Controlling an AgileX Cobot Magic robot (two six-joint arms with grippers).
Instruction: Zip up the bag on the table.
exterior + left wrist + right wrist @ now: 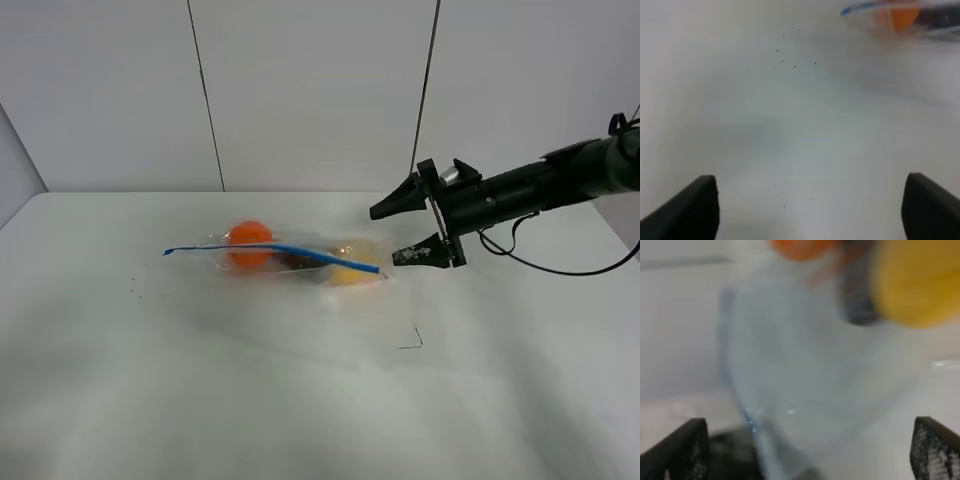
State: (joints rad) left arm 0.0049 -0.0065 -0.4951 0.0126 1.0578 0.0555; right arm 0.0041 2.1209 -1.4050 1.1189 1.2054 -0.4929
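Note:
The clear bag (300, 268) lies in the middle of the white table (300, 390). Its blue zip strip (270, 247) runs left to right along the top. An orange fruit (250, 243), a dark purple one (298, 260) and a yellow one (352, 272) show through it. My right gripper (405, 232) is open, its fingers just off the bag's right end. The right wrist view shows the bag (810, 365) close and blurred between the open fingertips (932, 450). My left gripper (807, 210) is open and empty above bare table, with the bag's left end (900, 15) far ahead.
A small dark mark (410, 345) is on the table in front of the bag, and tiny specks (785, 57) to its left. The right arm's black cable (560, 268) hangs over the table's right side. A panelled wall stands behind the table.

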